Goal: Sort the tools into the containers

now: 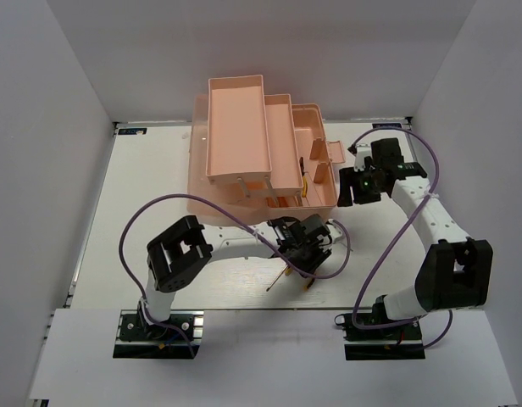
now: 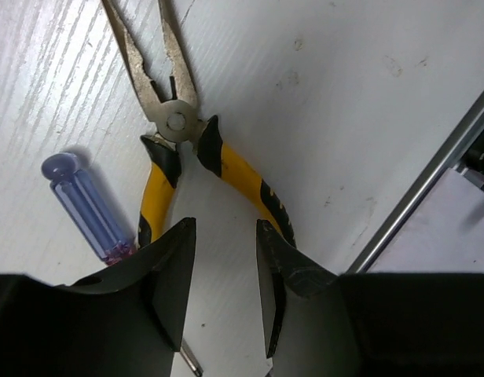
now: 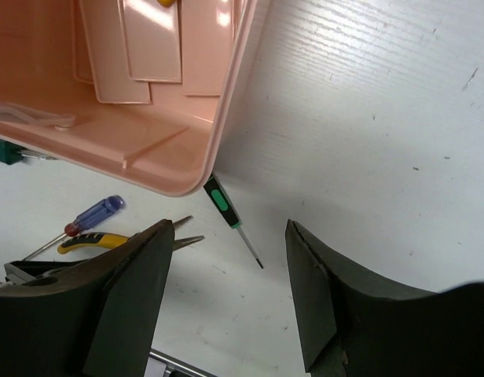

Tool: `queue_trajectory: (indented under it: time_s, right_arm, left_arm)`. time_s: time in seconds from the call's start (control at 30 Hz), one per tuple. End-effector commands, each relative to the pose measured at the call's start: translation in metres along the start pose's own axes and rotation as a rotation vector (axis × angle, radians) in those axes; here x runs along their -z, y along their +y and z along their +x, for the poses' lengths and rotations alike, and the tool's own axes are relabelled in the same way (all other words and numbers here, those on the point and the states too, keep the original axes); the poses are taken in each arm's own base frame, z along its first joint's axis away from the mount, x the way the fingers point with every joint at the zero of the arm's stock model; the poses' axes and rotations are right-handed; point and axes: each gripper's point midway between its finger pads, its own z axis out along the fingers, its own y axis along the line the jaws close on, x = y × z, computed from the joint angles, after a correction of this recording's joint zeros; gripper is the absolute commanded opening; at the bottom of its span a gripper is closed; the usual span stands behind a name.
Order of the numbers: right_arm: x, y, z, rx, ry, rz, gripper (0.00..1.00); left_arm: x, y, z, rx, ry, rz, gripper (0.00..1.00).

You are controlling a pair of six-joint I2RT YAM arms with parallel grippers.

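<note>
We are in a robot lab, inside a small test booth. Plain white walls (image 1: 41, 195) stand to the left of, to the right of and behind the pink toolbox (image 1: 237, 127). The toolbox sits on a bare white table (image 1: 151, 186). A metal rail (image 2: 419, 187) runs along the table edge in front of the toolbox. Past that edge, two robot arms are bolted down on black plates (image 1: 155, 326): the left arm (image 1: 180, 254) and the right arm (image 1: 452, 271). Purple cables (image 1: 169, 197) loop along both arms.
</note>
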Motion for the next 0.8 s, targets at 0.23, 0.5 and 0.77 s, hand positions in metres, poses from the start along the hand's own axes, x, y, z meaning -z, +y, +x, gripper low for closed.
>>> queue_trajectory:
  time_s: [0.23,0.5,0.77]
  right_arm:
    - [0.006,0.0,0.01,-0.009,-0.006,-0.015,0.65]
    - [0.006,-0.003,0.012,-0.013,-0.004,-0.006,0.65]
    - [0.011,-0.014,0.011,-0.028,-0.008,0.021,0.65]
  left_arm:
    - [0.02,-0.004,-0.049,-0.054,-0.116,0.02,0.47]
    - [0.011,-0.024,-0.038,-0.061,-0.039,0.093,0.61]
    - [-0.005,-0.006,-0.018,0.01,0.036,-0.002,0.62]
